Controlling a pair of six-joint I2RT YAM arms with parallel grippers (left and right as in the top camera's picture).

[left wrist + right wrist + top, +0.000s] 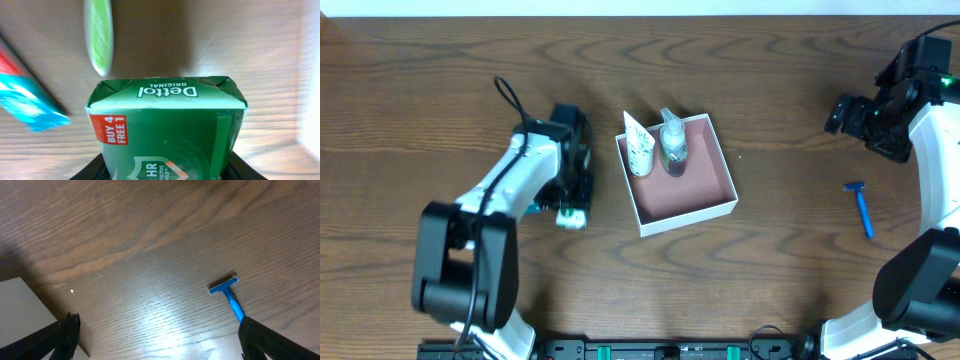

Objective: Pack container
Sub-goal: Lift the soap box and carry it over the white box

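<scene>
Left of container (pixel 685 218) — soap box (pixel 572 216) (mostly hidden under left arm (pixel 510 175)).

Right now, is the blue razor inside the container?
No, the blue razor lies on the table, well to the right of the container.

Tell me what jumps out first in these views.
A green soap box fills the left wrist view, gripped in the left end effector. At the middle of the table, the white container holds a tube and a bottle; a blue razor lies alone on the right.
</scene>
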